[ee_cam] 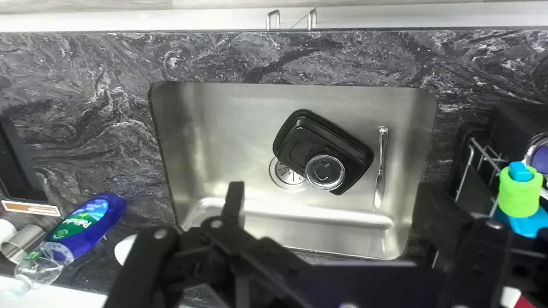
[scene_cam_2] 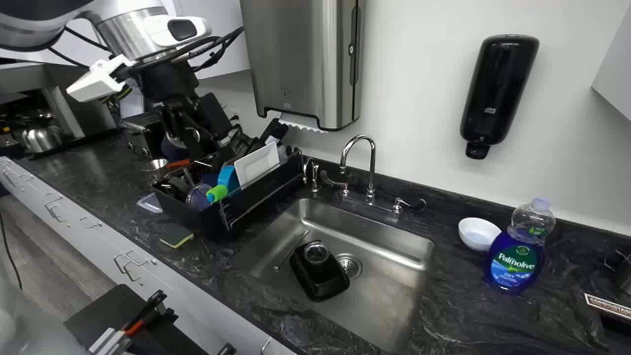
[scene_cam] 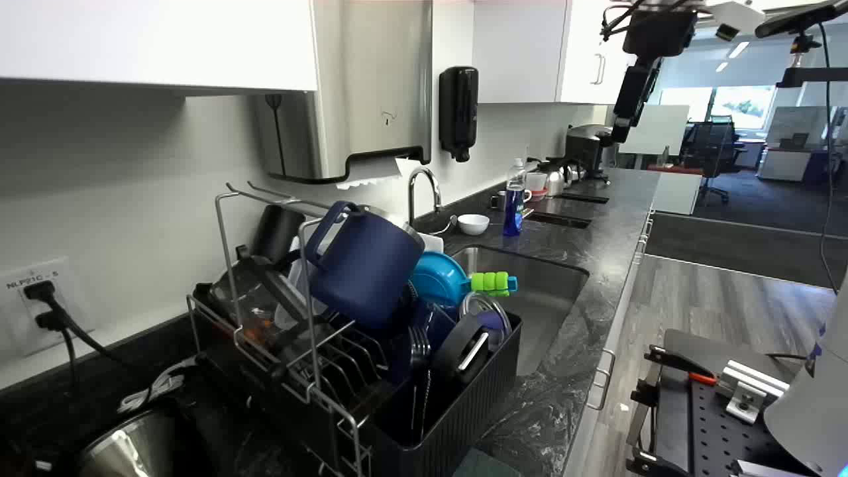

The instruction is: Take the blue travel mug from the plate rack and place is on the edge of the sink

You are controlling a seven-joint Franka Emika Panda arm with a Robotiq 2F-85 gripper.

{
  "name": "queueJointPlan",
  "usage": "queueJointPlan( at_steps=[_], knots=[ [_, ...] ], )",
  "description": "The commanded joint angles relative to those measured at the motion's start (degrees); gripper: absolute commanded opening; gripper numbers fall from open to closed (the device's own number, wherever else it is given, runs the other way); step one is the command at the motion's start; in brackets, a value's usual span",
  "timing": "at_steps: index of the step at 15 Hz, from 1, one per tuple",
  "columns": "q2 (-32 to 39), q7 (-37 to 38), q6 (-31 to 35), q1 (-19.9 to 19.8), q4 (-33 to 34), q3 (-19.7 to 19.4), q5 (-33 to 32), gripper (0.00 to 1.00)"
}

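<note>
Bottle (scene_cam_2: 515, 266) reads "Palmolive", outlet (scene_cam: 61, 283) "NLP21C-5"; blue mug (scene_cam: 368, 268) in rack (scene_cam_2: 268, 184); hand (scene_cam: 622, 129) spread wide.

Reads "Palmolive" on the blue detergent bottle (scene_cam_2: 515, 264) in 2 views, with "OXY" below. Shows "COMPOSTA…", cut off, on the counter strip (scene_cam_2: 608, 306), apparently "NLP21C - 5" on the outlet plate (scene_cam: 66, 285), faintly "Tork" on the black dispenser (scene_cam_2: 499, 93).

The white, rounded robot arm (scene_cam_2: 44, 12) stretches across an upper corner in an exterior view, ending in a silver cylindrical metal wrist (scene_cam_2: 129, 37). The black two-fingered gripper (scene_cam: 623, 126) points downward at a tilt, its jointed black fingers (ee_cam: 234, 201) spread wide.
</note>
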Motion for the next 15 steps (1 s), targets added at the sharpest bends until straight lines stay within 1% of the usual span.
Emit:
queueJointPlan(
  at_steps=[1,8,10,12,15],
  knots=[
    [0.1,0.3,-0.3,0.5,0.2,-0.4,-0.3,1.0],
    [0.1,0.3,-0.3,0.5,0.2,-0.4,-0.3,1.0],
    [0.4,0.1,-0.2,1.2,0.6,0.1,-0.3,1.0],
    [0.7,-0.6,0.0,2.8,1.2,1.0,-0.2,1.0],
    [0.9,-2.3,1.2,7.0,1.5,2.0,0.9,1.0]
  ],
)
